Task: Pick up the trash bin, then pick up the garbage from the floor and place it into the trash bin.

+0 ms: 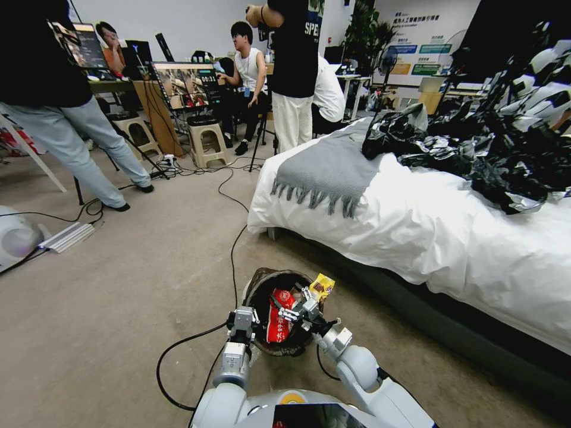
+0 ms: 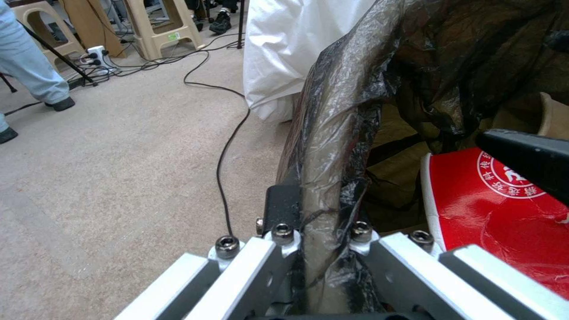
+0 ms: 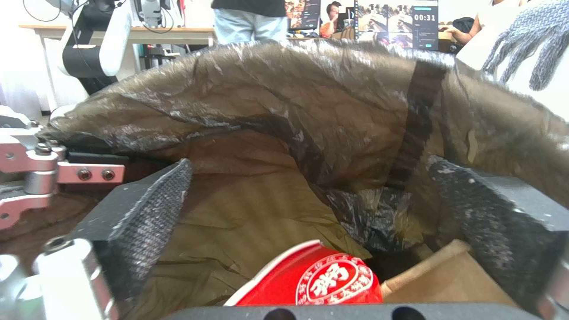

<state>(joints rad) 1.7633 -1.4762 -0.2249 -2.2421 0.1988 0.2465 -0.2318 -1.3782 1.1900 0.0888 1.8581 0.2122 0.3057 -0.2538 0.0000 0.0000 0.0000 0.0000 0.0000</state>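
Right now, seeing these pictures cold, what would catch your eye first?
The bin with its black liner, held up low in front of the robot, the left gripper shut on its rim. Next, the right gripper over the bin's mouth, fingers apart, above a red packet lying inside. Then the heap of black bags on the white bed to the right.

White bed (image 1: 452, 238), grey throw (image 1: 330, 166), black cable (image 1: 233, 249) on carpet.
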